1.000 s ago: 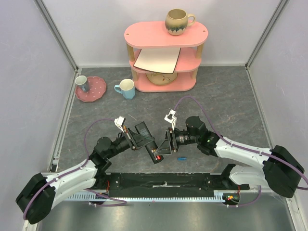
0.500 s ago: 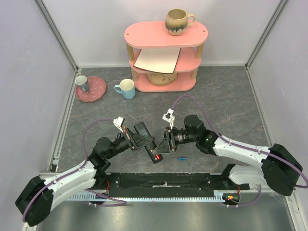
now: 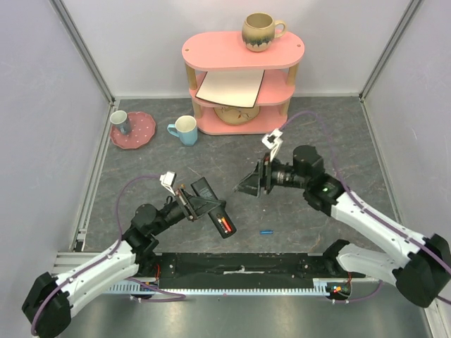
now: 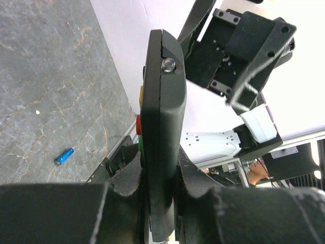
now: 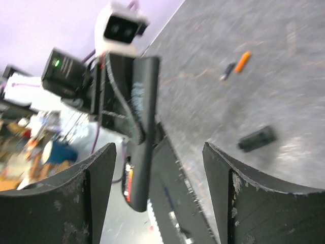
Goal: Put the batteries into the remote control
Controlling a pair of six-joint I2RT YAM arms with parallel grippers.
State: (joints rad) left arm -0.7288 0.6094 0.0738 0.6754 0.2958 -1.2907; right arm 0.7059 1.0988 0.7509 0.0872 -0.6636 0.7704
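My left gripper (image 3: 202, 205) is shut on the remote control (image 3: 213, 210), a slim black bar held off the table and tilted. Seen edge-on in the left wrist view, the remote control (image 4: 162, 117) stands clamped between the fingers (image 4: 122, 188). A red-orange battery (image 3: 225, 225) sits in the open compartment at the remote's lower end, and the right wrist view shows that battery (image 5: 129, 183) too. The blue battery (image 3: 266, 231) lies on the table to the right of the remote. My right gripper (image 3: 244, 186) hangs open and empty, up and right of the remote, apart from it.
A pink shelf (image 3: 243, 53) with a mug, a board and a bowl stands at the back. A blue cup (image 3: 184, 129) and a red dotted plate (image 3: 134, 131) holding a small cup sit at the back left. A black flat piece (image 5: 257, 139) and a small orange piece (image 5: 242, 61) lie on the table.
My right gripper has pulled away from the remote, up and to the right, and its jaws have widened. The left arm has barely moved with the remote.
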